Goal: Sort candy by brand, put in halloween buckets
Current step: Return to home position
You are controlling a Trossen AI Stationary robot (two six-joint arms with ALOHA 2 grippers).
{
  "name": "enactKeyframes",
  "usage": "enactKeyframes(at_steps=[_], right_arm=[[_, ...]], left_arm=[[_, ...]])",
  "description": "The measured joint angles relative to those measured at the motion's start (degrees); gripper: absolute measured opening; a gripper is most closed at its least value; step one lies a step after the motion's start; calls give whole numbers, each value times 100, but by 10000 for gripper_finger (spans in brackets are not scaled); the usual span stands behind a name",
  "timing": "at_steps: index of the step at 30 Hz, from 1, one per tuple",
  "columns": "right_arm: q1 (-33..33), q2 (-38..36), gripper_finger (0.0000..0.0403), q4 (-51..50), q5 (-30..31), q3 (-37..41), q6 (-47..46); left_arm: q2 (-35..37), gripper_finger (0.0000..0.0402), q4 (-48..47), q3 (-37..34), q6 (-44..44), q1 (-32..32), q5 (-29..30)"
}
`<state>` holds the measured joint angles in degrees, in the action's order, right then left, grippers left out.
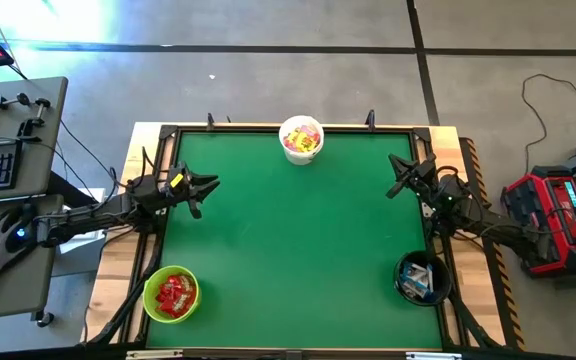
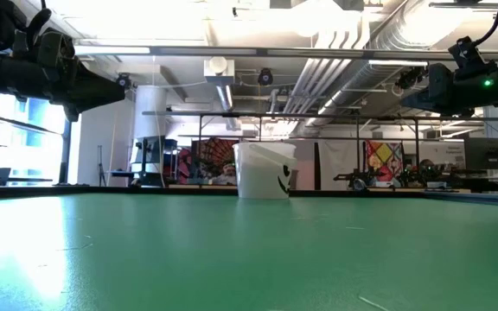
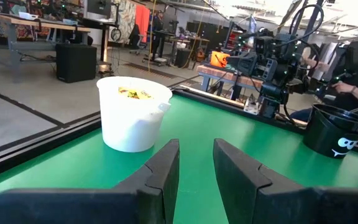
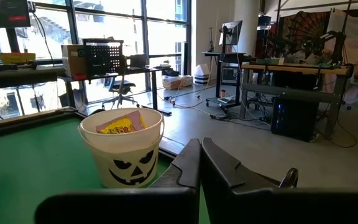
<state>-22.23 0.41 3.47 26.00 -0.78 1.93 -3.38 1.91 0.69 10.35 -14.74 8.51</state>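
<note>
While aloft — left arm [image 1: 118, 205], right arm [image 1: 473, 218] — opposite sides.

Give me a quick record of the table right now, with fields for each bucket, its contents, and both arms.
white bucket: middle of the mat's top edge in the high view; holds yellow candy
green bucket: bottom-left corner; holds red candy
black bucket: bottom-right corner; holds white-and-blue bars
loose candy on mat: none visible
left gripper: above the mat's left side, fingers open, empty
right gripper: above the mat's right side, fingers shut, empty
</note>
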Motion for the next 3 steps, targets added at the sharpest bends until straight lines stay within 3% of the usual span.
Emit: enactKeyframes(at_steps=[3], right_arm=[[1,1,0,1,0,0,0]], left_arm=[[0,89,-1,0,-1,0,0]])
